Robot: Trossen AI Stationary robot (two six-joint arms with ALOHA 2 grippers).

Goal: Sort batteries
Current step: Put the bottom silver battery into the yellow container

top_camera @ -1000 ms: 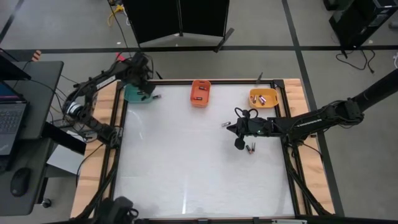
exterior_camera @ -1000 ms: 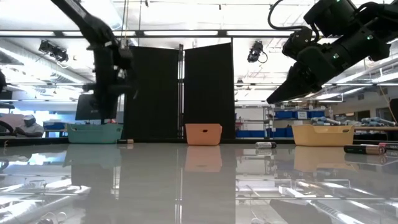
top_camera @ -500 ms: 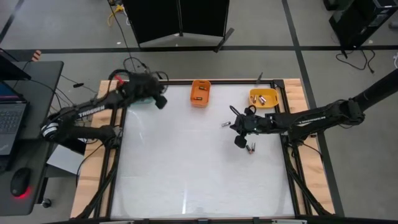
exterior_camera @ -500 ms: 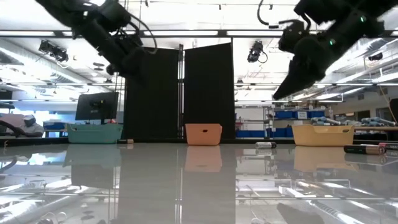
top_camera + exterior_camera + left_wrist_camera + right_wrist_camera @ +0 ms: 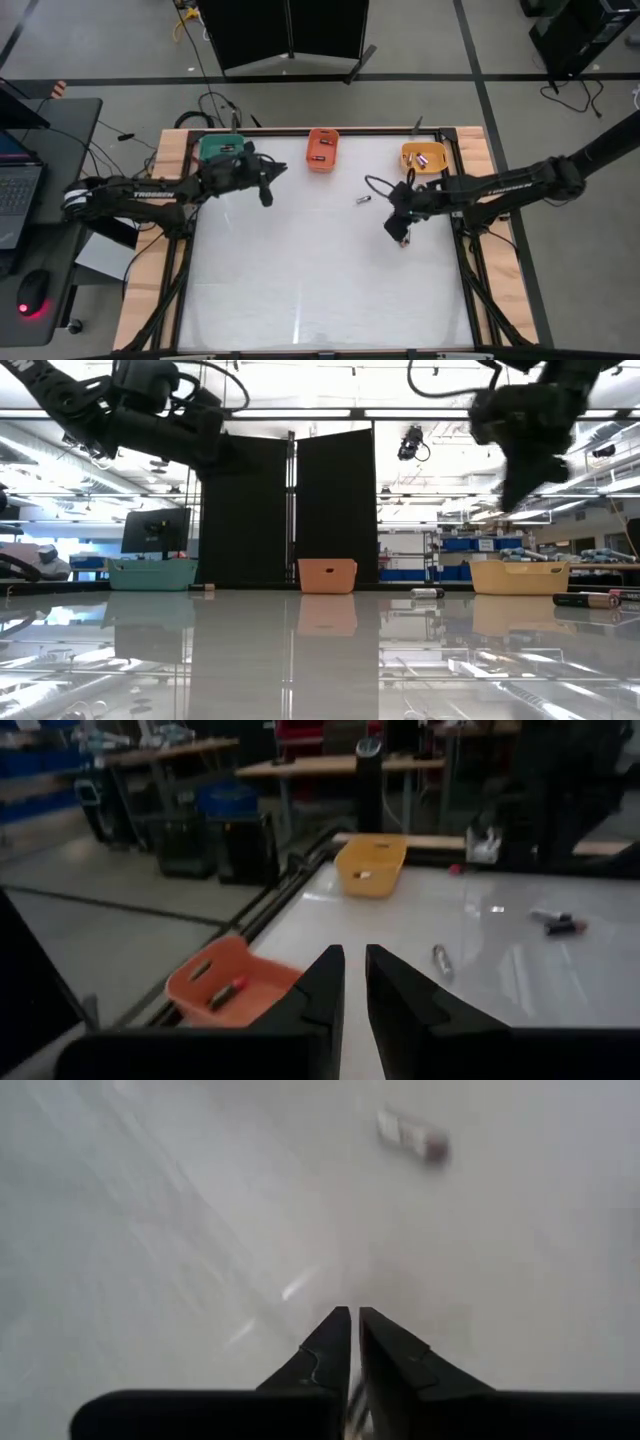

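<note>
Right wrist view: right hand [image 5: 354,1320] nearly pressed together; battery [image 5: 411,1136] blurred; left hand [image 5: 354,965] narrow-gapped, empty.

Three bins [image 5: 322,148] line the table's [image 5: 300,270] far edge; loose batteries [image 5: 364,200] lie before the right two.

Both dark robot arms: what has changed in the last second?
The left gripper left the teal bin and swung out over the table. The right gripper moved toward the small batteries by the right edge. Orange bin, yellow bin and the lone battery stayed.
</note>
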